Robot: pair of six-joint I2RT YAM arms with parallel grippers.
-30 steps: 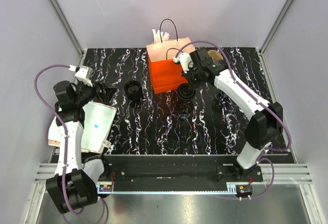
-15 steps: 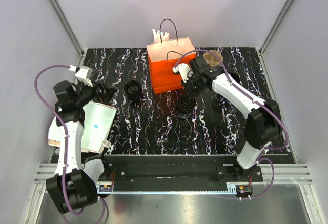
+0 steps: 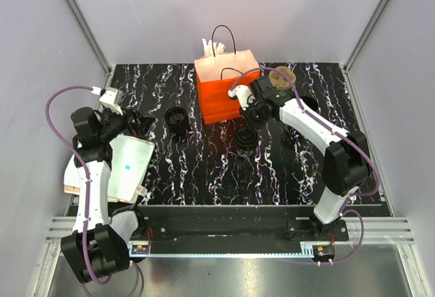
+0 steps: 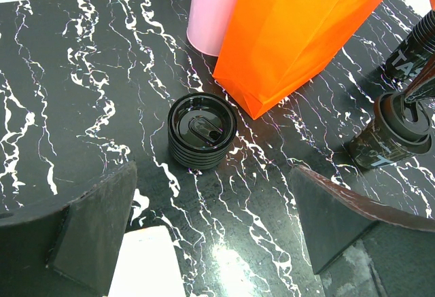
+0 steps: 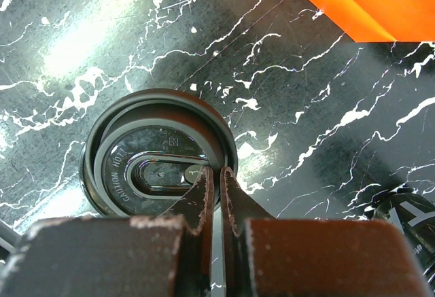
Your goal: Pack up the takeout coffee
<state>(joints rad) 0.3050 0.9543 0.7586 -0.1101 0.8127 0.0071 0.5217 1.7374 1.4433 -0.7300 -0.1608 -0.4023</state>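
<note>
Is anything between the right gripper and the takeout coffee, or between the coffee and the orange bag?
Nothing visible. The shut right gripper has its tips directly over the lid of the takeout coffee, and only bare table lies between the cup and the orange bag beside it.

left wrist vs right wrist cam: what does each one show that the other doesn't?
Left wrist only: the pink container, the ringed black lid stack and the open left gripper. Right wrist only: the CAUTION HOT lettering on the lid. Both: the takeout coffee with the shut right gripper at its lid, the orange bag and the marbled table.
</note>
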